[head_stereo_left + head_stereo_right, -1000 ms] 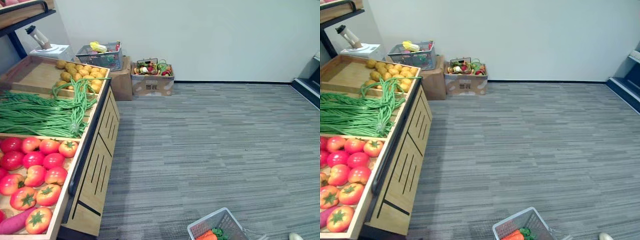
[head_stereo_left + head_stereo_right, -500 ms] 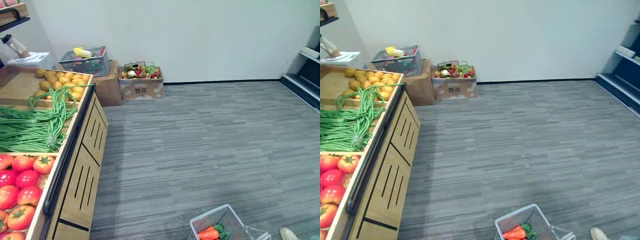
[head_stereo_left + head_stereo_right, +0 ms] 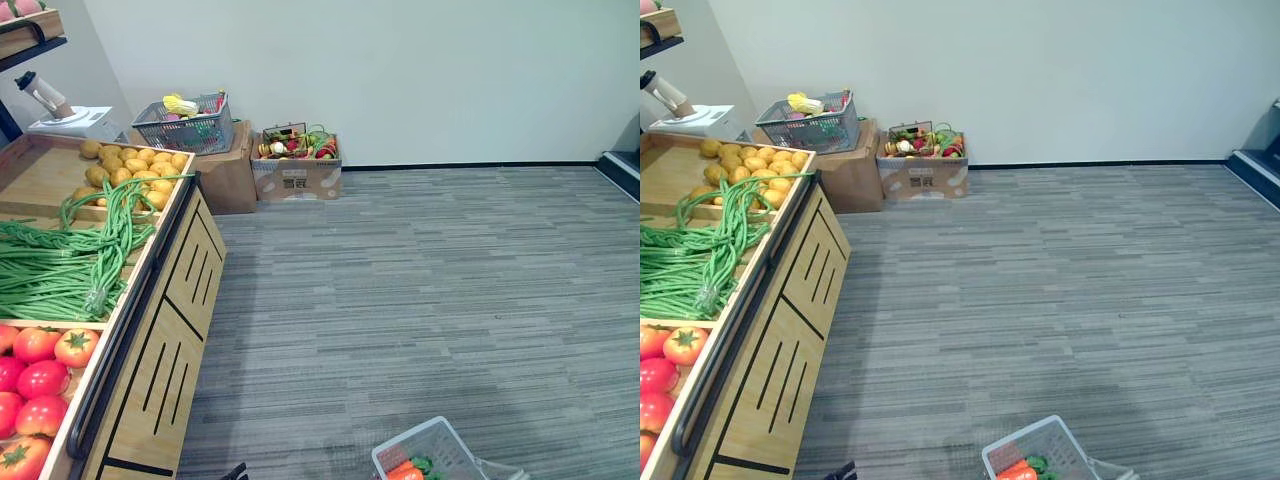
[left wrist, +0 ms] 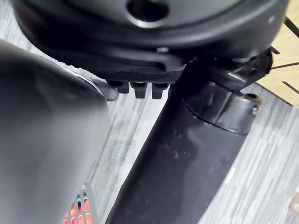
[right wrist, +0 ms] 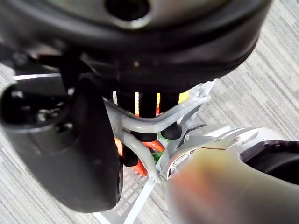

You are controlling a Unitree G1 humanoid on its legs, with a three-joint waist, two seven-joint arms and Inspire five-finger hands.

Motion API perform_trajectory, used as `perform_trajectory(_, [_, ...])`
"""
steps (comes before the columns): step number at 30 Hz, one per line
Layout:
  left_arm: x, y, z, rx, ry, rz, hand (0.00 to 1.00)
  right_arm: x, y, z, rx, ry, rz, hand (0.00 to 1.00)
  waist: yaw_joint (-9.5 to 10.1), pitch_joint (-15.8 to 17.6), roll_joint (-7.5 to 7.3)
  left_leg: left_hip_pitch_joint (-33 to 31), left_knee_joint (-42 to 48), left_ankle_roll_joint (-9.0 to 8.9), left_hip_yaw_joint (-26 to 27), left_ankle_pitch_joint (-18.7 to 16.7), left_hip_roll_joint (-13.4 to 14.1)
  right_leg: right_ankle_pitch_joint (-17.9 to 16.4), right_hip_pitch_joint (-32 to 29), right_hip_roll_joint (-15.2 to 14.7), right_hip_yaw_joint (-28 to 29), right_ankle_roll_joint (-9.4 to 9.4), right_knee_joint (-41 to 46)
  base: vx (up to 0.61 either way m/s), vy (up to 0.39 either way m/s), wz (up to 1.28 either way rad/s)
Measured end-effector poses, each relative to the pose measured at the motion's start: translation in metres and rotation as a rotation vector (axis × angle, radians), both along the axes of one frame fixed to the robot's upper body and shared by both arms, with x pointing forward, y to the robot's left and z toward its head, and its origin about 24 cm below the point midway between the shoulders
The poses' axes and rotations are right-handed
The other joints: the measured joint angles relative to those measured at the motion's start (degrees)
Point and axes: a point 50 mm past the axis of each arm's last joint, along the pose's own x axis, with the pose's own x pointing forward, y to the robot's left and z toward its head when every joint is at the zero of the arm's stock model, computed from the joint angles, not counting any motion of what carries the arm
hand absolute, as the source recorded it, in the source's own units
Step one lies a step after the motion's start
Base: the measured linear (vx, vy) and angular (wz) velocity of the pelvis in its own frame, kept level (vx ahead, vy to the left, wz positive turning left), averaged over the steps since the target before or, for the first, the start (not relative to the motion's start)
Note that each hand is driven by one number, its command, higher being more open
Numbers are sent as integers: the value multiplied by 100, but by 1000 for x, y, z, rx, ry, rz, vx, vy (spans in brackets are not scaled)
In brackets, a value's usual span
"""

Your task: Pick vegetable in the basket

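Observation:
A pale grey plastic basket (image 3: 428,453) hangs at the lower right of the eye views, over the carpet. Orange carrots (image 3: 1015,470) with green tops lie inside it. In the right wrist view my right hand (image 5: 140,60) has its fingers (image 5: 148,105) curled round the basket's handle (image 5: 161,119), with the carrots (image 5: 152,145) showing below. My left hand (image 4: 140,28) hangs low beside me, holding nothing that I can see. On my left a wooden stand (image 3: 175,330) carries red tomatoes (image 3: 42,378), long green beans (image 3: 60,265) and yellow-brown potatoes (image 3: 130,165).
Against the back wall a grey basket (image 3: 190,122) sits on a cardboard box (image 3: 232,175), beside another box of mixed produce (image 3: 297,160). A white scale (image 3: 75,120) stands behind the stand. Grey carpet (image 3: 430,290) stretches to the right.
The whole picture has shifted, so the camera moved: the stand now sits further left and fewer tomatoes show. The basket stays in my right hand at the lower right.

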Motion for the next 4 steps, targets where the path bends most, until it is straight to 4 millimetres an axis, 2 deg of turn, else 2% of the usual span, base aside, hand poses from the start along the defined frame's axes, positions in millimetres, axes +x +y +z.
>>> perform_trajectory(4, [-4,0,-2,-11,23,52,100,-1,4,-1,6,-2,-12,0,0,-37,-21,89,-125,13,-2,10,-58,4,72,-34,-9,51,-85,65,34,2])
